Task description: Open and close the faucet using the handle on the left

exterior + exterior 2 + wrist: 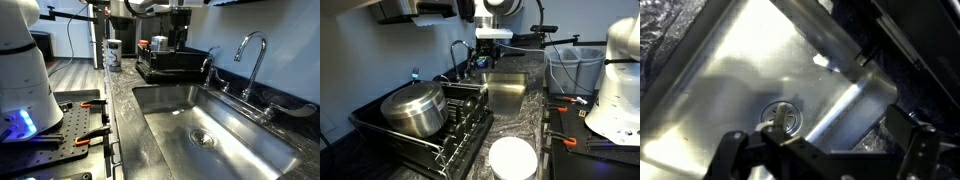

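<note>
The tall chrome gooseneck faucet (252, 52) stands at the back rim of the steel sink (170, 98). It also shows in an exterior view (456, 50). Two small chrome handles flank its base, one nearer the rack (222, 86) and one on the other side (268, 112). My gripper (492, 38) hangs high over the sink, apart from the faucet and handles, and shows at the top of an exterior view (180, 20). In the wrist view the gripper (820, 138) is open and empty, looking down at the sink drain (780, 115). No faucet or handle shows there.
A black dish rack (460, 135) holding a steel pot (415, 108) stands beside the sink; it also shows in an exterior view (175, 68). A canister with a white round lid (512, 158) sits on the dark counter. The robot base (25, 80) is nearby.
</note>
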